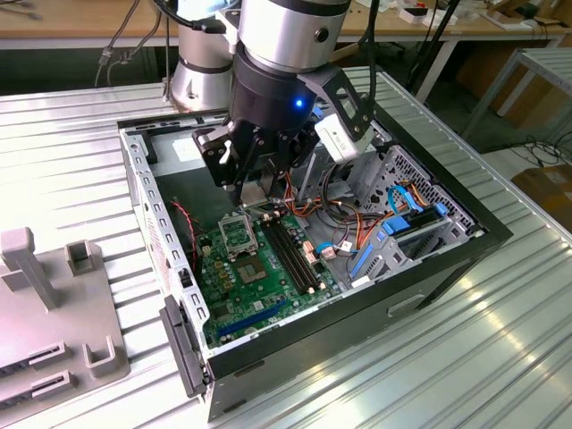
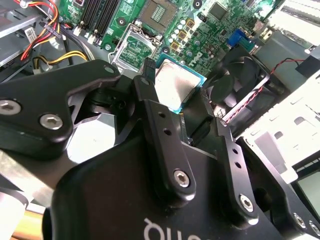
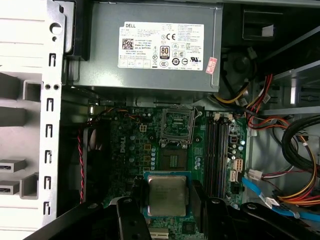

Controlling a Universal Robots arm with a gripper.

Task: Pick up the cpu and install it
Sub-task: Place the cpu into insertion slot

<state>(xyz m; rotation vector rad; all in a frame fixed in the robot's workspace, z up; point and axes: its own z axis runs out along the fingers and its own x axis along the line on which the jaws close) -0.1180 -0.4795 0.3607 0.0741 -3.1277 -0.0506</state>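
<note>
1. Gripper (image 3: 168, 202) pinched on cpu (image 3: 167, 192), hanging above mobo (image 3: 135, 145).
2. Step: carry to socket (image 3: 177, 125), I judge; cpu near it, not touching.
3. Seating needs cpu squared over socket, then slow, level descent, I reckon.

One cpu (image 3: 167, 195), one socket (image 3: 176, 125), one power supply (image 3: 150, 55), two fingers (image 3: 131, 218).

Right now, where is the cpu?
In both wrist views the cpu sits clamped between the fingers, above the green motherboard, short of the empty socket beside the grey power supply.
</note>
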